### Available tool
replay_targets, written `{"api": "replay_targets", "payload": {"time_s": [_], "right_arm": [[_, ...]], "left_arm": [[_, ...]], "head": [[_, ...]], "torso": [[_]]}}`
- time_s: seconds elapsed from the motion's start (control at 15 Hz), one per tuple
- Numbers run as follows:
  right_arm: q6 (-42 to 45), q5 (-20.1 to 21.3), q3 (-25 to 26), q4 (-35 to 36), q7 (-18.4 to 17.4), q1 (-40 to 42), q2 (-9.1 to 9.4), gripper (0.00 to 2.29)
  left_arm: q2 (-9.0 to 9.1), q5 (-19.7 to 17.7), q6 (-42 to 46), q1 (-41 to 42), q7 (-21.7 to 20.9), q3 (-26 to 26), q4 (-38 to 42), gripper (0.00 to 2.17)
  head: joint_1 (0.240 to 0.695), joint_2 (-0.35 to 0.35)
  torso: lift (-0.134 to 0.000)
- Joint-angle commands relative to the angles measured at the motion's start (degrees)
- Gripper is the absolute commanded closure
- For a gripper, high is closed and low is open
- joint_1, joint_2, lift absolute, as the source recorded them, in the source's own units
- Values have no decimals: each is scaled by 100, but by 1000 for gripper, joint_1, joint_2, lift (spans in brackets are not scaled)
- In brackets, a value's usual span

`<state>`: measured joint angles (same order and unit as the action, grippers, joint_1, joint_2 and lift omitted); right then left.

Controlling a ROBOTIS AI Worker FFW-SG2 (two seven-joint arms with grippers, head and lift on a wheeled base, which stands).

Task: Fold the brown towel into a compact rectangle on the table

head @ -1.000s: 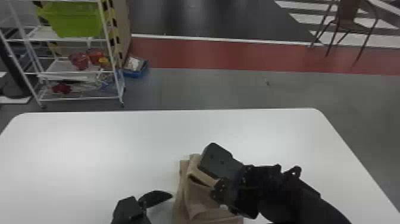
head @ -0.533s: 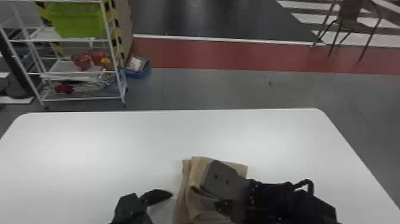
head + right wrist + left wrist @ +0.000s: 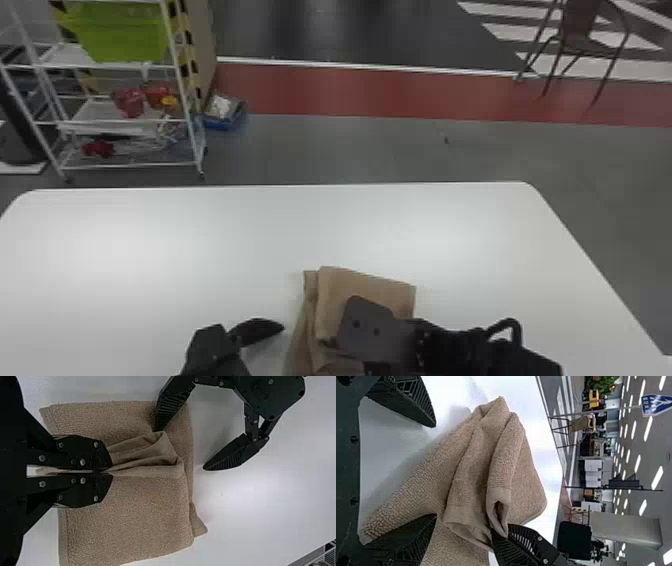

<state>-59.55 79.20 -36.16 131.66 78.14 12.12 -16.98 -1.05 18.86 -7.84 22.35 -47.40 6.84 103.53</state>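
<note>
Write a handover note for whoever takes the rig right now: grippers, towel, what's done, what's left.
Left gripper: open, one finger at the brown towel, the other over the table beside it.
Right gripper: shut on a pinched-up fold of the towel.
Towel: near the robot's side of the table, in overlapping layers.
Done: partly folded; layers already overlap.
Left: the compact rectangle isn't there yet. The pinched part is bunched and the layer edges don't line up. I'd likely lay that fold down, release, then flatten and square the edges.
</note>
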Motion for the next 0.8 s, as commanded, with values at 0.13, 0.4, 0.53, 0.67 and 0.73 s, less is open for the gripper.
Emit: {"api": "replay_targets", "payload": {"time_s": [0.13, 0.4, 0.53, 0.67, 0.73], "right_arm": [[0, 113, -137, -18, 19, 10, -16, 714], [0, 149, -199, -9, 19, 10, -16, 714], [0, 175, -225, -18, 19, 27, -16, 714], [0, 219, -260, -18, 19, 45, -60, 714], [0, 219, -260, -26, 19, 54, -60, 714]], "left_arm": [[0, 3, -3, -12, -7, 10, 1, 76], [0, -6, -3, -12, -7, 10, 1, 76], [0, -6, -3, -20, -7, 2, 1, 76], [0, -6, -3, -20, -7, -7, 1, 76], [0, -6, -3, -20, 2, -16, 1, 76]], "head": [[695, -131], [695, -124], [695, -122], [695, -120], [695, -119]], "torso": [[-122], [-122], [-122], [-122], [-122]]}}
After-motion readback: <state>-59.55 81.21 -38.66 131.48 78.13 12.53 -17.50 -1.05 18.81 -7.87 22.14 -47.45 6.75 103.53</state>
